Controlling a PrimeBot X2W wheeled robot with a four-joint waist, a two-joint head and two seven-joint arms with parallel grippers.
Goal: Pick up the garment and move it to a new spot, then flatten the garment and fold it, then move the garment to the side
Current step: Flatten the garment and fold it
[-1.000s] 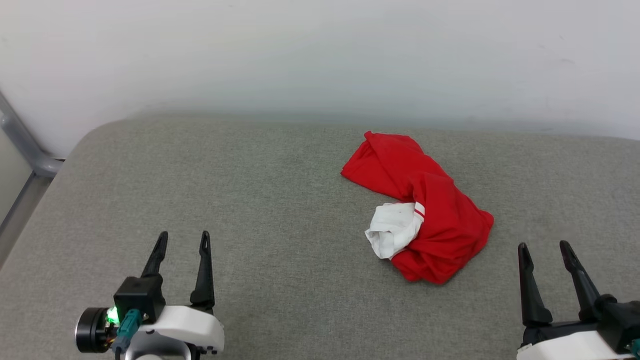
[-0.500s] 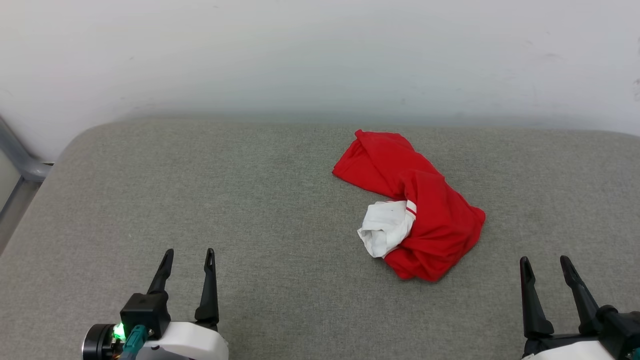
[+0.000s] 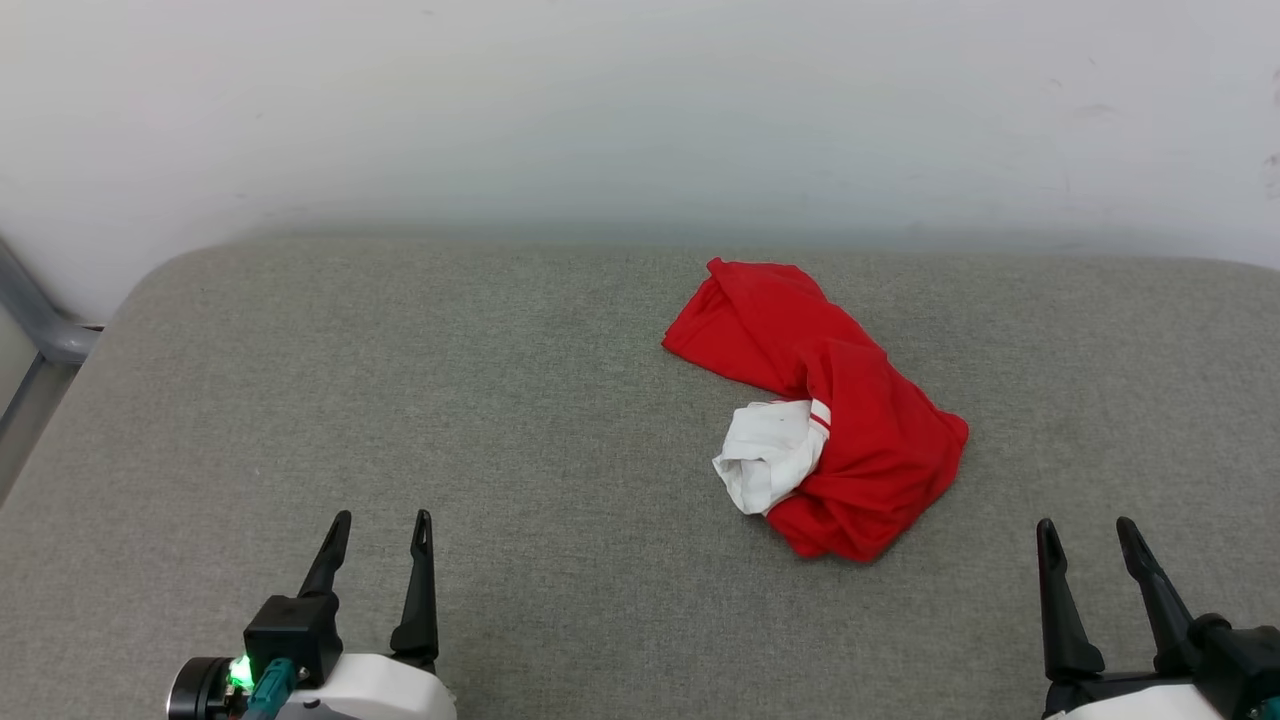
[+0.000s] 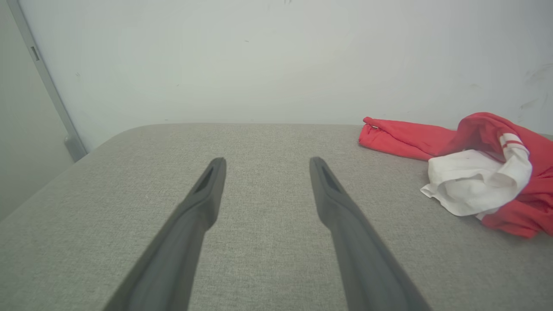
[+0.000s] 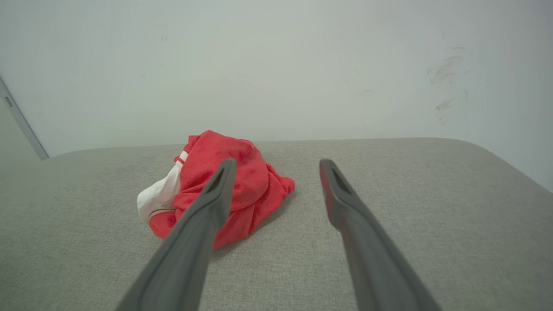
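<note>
The garment (image 3: 850, 420) lies crumpled on the grey cushioned surface (image 3: 450, 400), right of centre: red cloth with a bunched white sleeve (image 3: 765, 460) and a red-white striped trim. Its lettering is hidden in the folds. My left gripper (image 3: 382, 522) stands open at the lower left, well apart from the garment (image 4: 488, 172), which lies to its right. My right gripper (image 3: 1087, 527) is open at the lower right, near and to the right of the garment (image 5: 242, 185). Nothing is between either pair of fingers.
A white wall (image 3: 640, 110) rises directly behind the surface's far edge. A grey metal frame (image 3: 40, 320) stands at the far left beside the rounded left corner. Bare grey surface stretches across the left half and the near side.
The whole head view has shifted a little, so the camera moved. Both grippers sit slightly lower in it. The garment keeps its shape and place on the surface.
</note>
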